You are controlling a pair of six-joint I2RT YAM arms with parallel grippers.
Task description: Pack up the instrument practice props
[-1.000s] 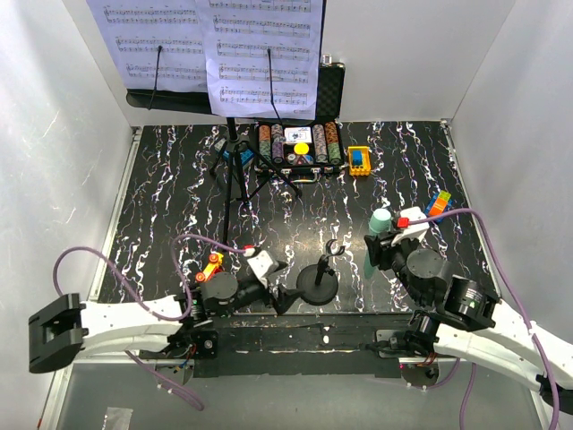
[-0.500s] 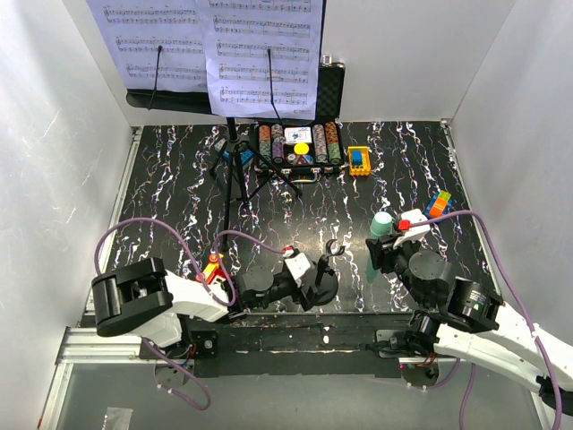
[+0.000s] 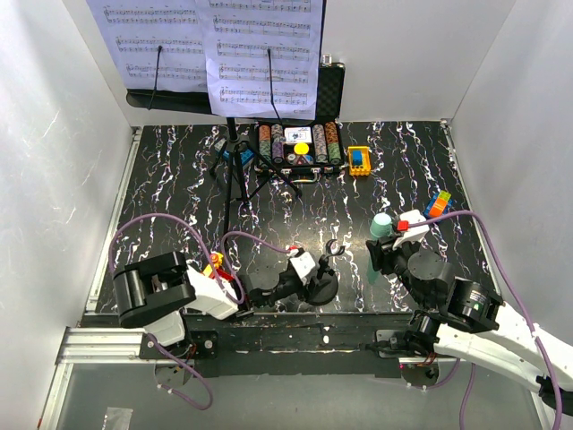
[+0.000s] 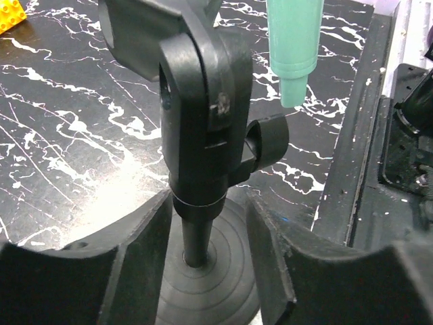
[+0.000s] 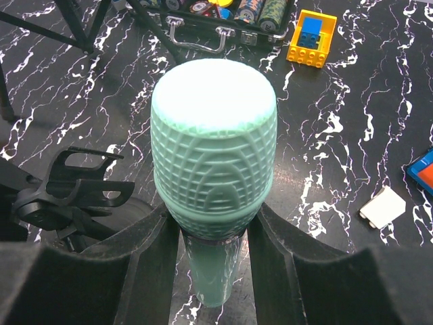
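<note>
Near the table's front edge | left gripper (image 4: 206,210) straddles the mic stand (image 4: 196,230) stem; I can't tell if it bites | right gripper (image 5: 210,230) clamps the mint-green microphone (image 5: 213,156) upright, just beside | risk: an off-centre squeeze tips the stand into the microphone.

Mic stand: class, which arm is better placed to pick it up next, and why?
Left. The left gripper straddles the mic stand at its post, just above the round base, with gaps showing on both sides. The right gripper is shut on the mint-green microphone, so it is not free.
</note>
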